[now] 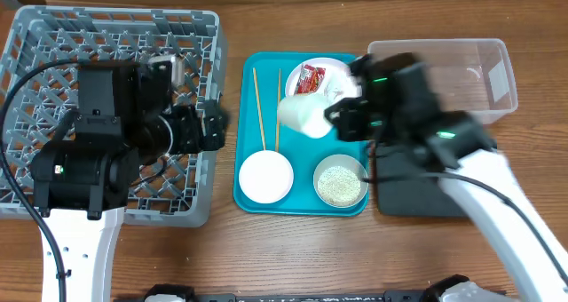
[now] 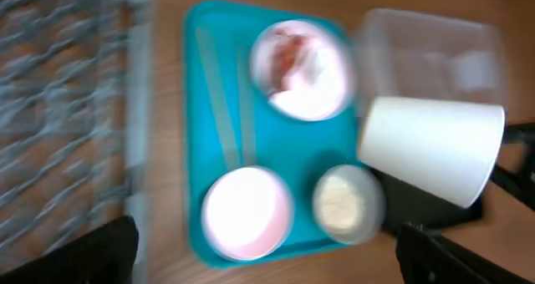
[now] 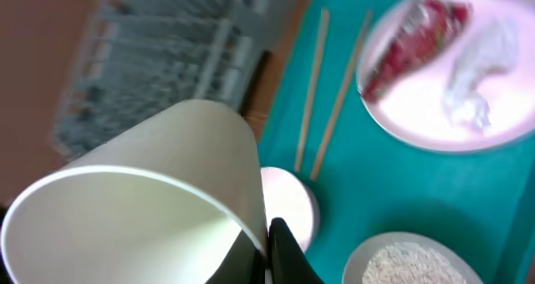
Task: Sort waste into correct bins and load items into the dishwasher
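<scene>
waste-sorting step: right gripper (image 1: 335,115) closed on a white paper cup (image 1: 300,115), tilted above the teal plastic tray (image 1: 302,173); left gripper (image 1: 211,124) stands open over the grey lattice rack (image 1: 53,35). next, probably, carry it to the clear rectangular tub (image 1: 484,46).

Worktop (image 1: 293,258): brown wood-grain surface, viewed from overhead. Four items are carried directly on it.

1. Dish rack (image 1: 115,18): grey, square, openwork walls. It is set at the left end and is the largest item.
2. Teal tray (image 1: 303,194): rectangular, placed in the middle, near the rack, with a strip of bare wood between them.
3. Clear tub (image 1: 470,80): rounded corners, set at the upper right, near the teal tray's corner.
4. Black tray (image 1: 408,200): shallow, laid below the tub, just beside the teal tray and partly covered by an arm.
</scene>
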You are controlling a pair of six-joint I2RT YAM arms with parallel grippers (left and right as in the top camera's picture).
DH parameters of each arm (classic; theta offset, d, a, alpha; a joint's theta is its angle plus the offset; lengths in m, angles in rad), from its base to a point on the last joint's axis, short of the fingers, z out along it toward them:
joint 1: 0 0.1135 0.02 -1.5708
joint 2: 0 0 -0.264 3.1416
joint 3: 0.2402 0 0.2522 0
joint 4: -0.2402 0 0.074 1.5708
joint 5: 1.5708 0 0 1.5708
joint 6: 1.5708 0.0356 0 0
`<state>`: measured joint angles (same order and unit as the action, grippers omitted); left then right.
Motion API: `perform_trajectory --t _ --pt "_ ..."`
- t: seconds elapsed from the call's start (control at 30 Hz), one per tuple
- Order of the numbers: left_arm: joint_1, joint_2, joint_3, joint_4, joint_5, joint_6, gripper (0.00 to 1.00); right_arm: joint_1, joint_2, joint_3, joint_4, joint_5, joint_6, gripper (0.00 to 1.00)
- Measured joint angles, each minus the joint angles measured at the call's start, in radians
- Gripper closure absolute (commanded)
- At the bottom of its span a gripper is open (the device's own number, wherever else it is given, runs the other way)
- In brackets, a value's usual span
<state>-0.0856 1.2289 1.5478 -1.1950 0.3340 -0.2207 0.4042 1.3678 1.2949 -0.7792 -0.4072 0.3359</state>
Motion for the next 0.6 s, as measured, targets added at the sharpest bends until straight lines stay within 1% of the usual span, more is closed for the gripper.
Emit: perform_trajectory --t 0.1,0.17,0.27,0.3,0.37,0.43,0.6 --pt "0.0 0.0 0.0 0.072 0.232 0.072 0.0 -0.111 -0.064 0.001 0.002 -0.217 -0.11 0.96" --pt "0.0 0.0 0.0 0.12 0.397 0.115 0.05 -0.166 -0.075 0.001 0.018 -0.363 -0.161 0.96" --pt "0.0 0.005 0.0 0.191 0.59 0.147 0.12 -0.198 -0.072 0.001 0.064 -0.539 -0.206 0.96" --pt "0.0 0.011 0.001 0.224 0.675 0.152 0.14 -0.199 -0.072 0.001 0.077 -0.578 -0.213 0.96" --pt "0.0 0.019 0.002 0.257 0.79 0.168 0.15 -0.193 -0.072 0.001 0.115 -0.655 -0.227 0.96" --pt "0.0 0.031 0.002 0.268 0.878 0.172 0.14 -0.183 -0.072 0.001 0.156 -0.718 -0.235 0.96" --pt "0.0 0.07 0.002 0.264 1.026 0.173 0.12 -0.168 -0.072 0.001 0.292 -0.839 -0.219 0.96"
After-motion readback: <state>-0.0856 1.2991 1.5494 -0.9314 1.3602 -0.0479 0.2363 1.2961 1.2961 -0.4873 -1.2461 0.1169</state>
